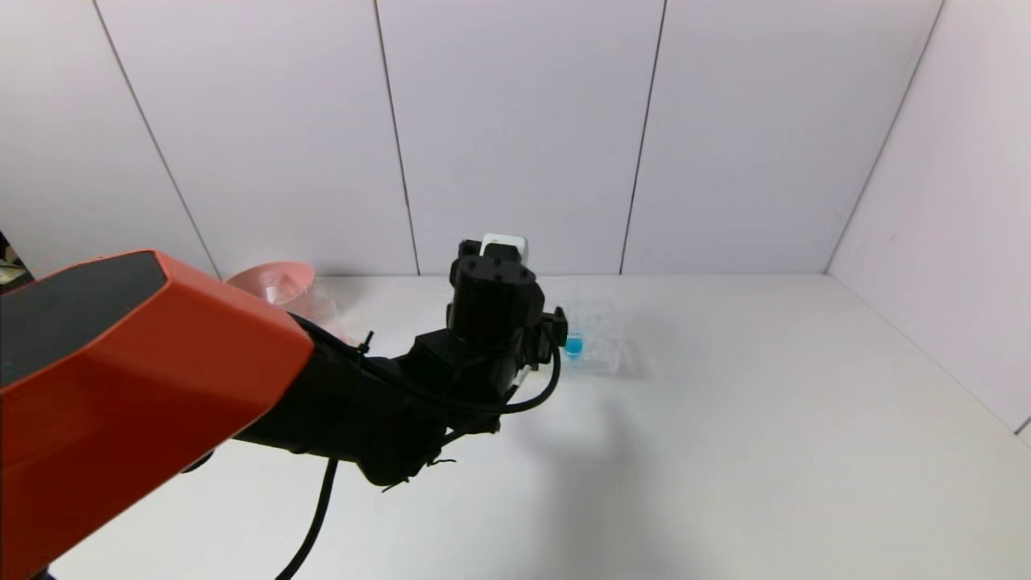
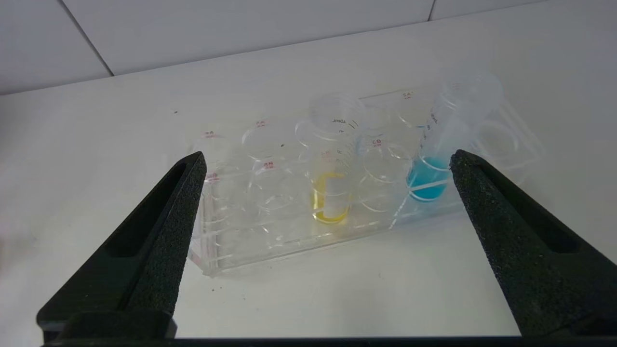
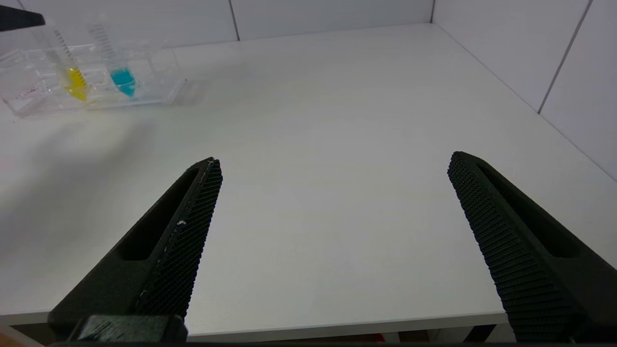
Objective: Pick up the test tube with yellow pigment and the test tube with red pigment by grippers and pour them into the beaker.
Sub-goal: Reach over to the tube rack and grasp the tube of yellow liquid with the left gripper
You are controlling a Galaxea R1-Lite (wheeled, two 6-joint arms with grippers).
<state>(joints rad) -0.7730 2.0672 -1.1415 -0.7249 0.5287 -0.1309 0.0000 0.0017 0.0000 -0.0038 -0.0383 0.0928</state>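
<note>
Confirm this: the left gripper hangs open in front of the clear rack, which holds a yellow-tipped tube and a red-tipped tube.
Not quite. In the left wrist view the left gripper hangs open before the clear rack, but beside the yellow-tipped tube stands a blue-tipped tube, not a red one.

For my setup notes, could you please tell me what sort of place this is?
Probably a mock chemistry lab bench: a clear tube rack holding a test tube with yellow pigment and a blue-tipped tube, on a plain white table enclosed by white panel walls.
</note>
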